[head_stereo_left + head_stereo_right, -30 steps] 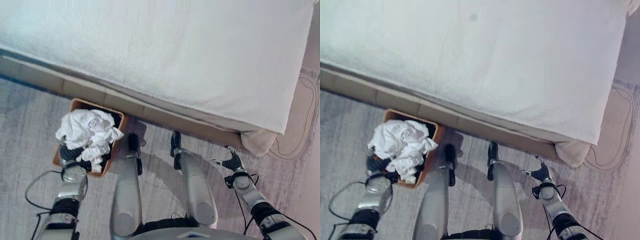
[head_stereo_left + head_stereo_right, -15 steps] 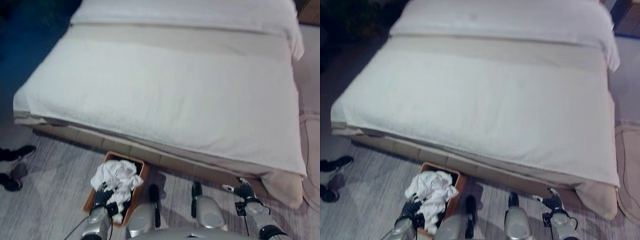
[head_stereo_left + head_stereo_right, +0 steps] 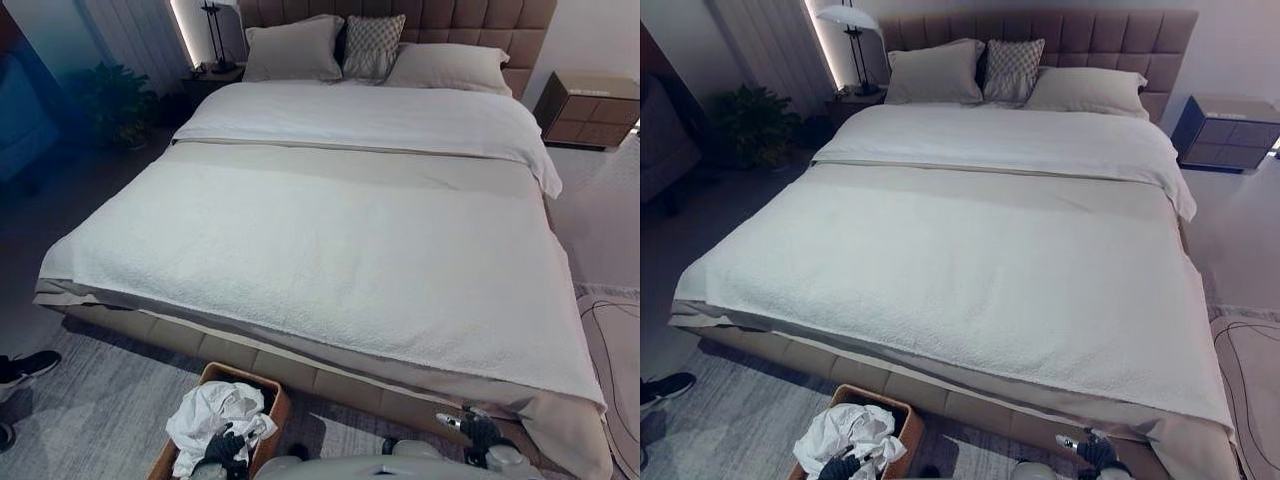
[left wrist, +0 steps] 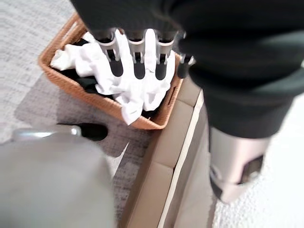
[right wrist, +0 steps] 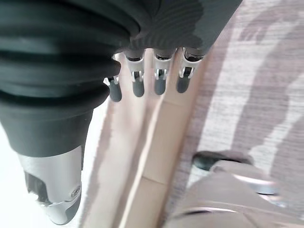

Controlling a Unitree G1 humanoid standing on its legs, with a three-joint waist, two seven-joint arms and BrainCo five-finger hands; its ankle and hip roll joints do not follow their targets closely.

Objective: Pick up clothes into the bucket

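The left hand [image 4: 137, 57] hangs with its fingers straight and relaxed, holding nothing, directly above the wicker basket [image 4: 114, 107] — a position I take to mean the drop is done, since nothing is pinched in them. Just below those dark fingertips lies the heap of white clothes [image 4: 126, 85], bunched and spilling over the rim, with some dark garment showing beneath it. The basket, which serves as the task's bucket, stands on the grey carpet [image 4: 28, 28] close against the bed's padded base, probably so it is within reach of both floor and mattress.

The right hand [image 5: 147, 78] is likewise slack and empty, fingers extended over the seam where the bed base meets the carpet, well apart from the basket. Beyond both hands the white bedspread looks bare of loose clothing; a person's dark shoe [image 3: 22, 368] sits on the carpet far off to the left hand's side
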